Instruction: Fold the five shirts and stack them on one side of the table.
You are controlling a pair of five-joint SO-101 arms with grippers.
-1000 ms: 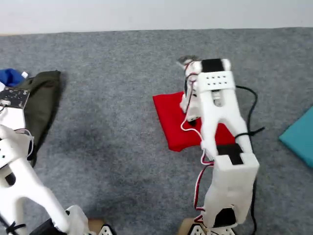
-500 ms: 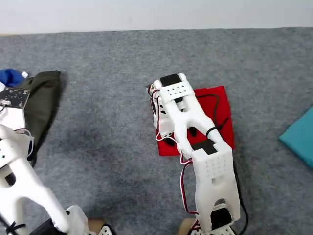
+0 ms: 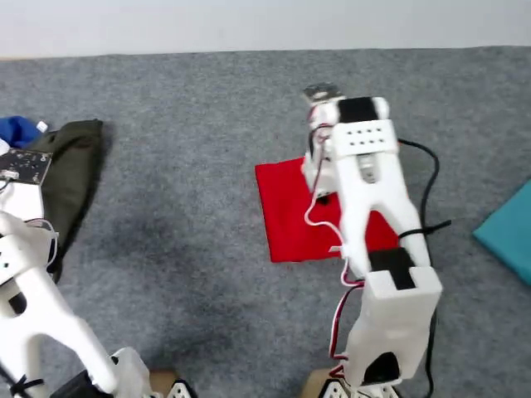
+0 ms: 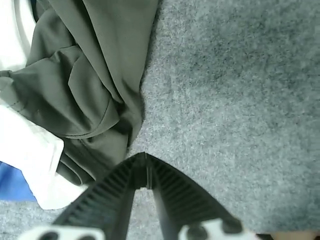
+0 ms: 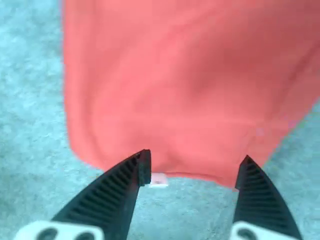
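Red shirt [image 5: 175, 75] is right under my right gripper [image 5: 195, 167]. Fingers are spread wide with nothing between them, straddling the shirt's edge where a small white tag [image 5: 159, 180] pokes out. From above I see it lying flat mid-table, roughly rectangular. Left gripper [image 4: 145, 159] has its fingers pressed together, empty, over the grey table cover [image 4: 240, 100] just beside the olive shirt [image 4: 100, 65]. That one is heaped with a white shirt [image 4: 25, 145] and a blue shirt [image 4: 12, 182] at the table's left edge. Teal shirt [image 3: 510, 228] is at the far right, well apart.
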